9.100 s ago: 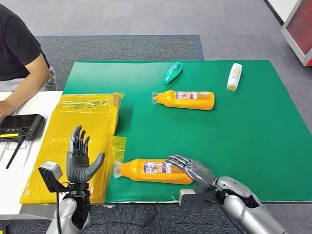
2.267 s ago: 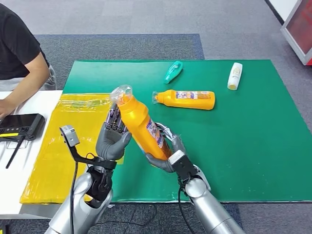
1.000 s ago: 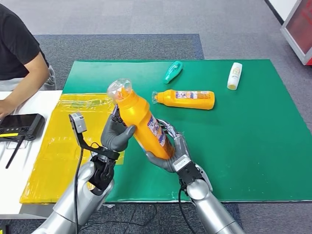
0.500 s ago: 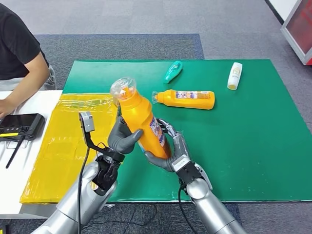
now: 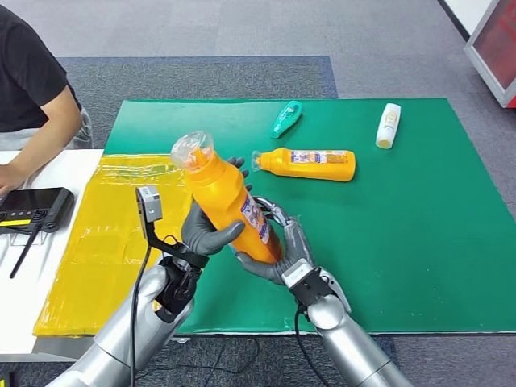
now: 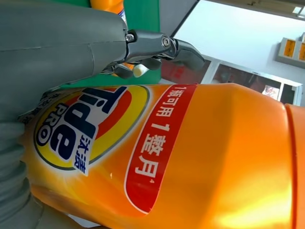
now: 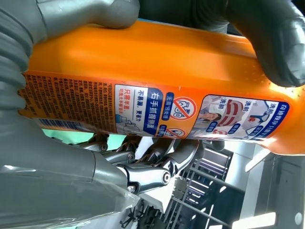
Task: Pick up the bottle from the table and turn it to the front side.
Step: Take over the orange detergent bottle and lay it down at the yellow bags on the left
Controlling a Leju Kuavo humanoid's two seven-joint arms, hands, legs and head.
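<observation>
At the table's left edge a person (image 5: 27, 89) leans over a black device (image 5: 35, 208), and yellow plastic sheeting (image 5: 115, 234) covers the near-left part beside the green mat (image 5: 395, 226). Above the mat's near edge the left hand (image 5: 204, 230) grasps the middle of the orange bottle (image 5: 225, 197), which is lifted clear and tilted with its clear cap up and to the left, while the right hand (image 5: 276, 254) cradles and grips its base. Toward the far edge lie a teal bottle (image 5: 286, 119), a second orange bottle (image 5: 307, 165) and, nearest the far-right corner, a white bottle (image 5: 388, 126).
</observation>
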